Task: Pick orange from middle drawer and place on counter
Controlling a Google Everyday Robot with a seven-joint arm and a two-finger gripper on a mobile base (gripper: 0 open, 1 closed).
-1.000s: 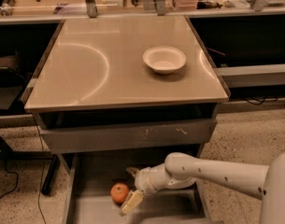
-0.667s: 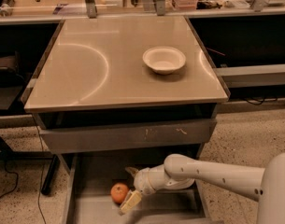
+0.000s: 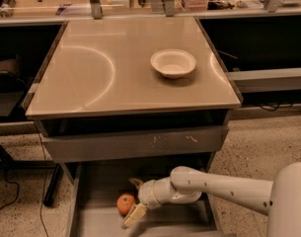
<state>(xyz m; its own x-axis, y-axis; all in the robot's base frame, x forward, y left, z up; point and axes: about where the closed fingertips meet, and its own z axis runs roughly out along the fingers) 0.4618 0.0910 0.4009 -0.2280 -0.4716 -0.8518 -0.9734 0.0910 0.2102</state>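
The orange point(image 3: 126, 203) sits on the floor of the open middle drawer point(image 3: 97, 222), low in the camera view and towards the drawer's left side. The arm point(image 3: 216, 187) reaches in from the right, and its pincer point(image 3: 134, 199) is down inside the drawer, right at the fruit.

What the coming move turns on is this: the orange lies just to the left of the pincer's wrist, and the two fingers point(image 3: 134, 215) stand spread, one behind the fruit and one in front of it. The orange appears to sit in the mouth of the opening rather than deep between the fingers. Whether either pad touches the skin I cannot tell. Being round, it has no long axis to line up with, so only the centring matters.

My judgement is that the grasp is not yet made, and a small push to the left before closing would seat the fruit better — a glossy ball pinched near the tips could roll out.

Above, the worktop point(image 3: 95, 78) carries a white bowl point(image 3: 173, 63) on its right half, and the left half offers room for the orange.
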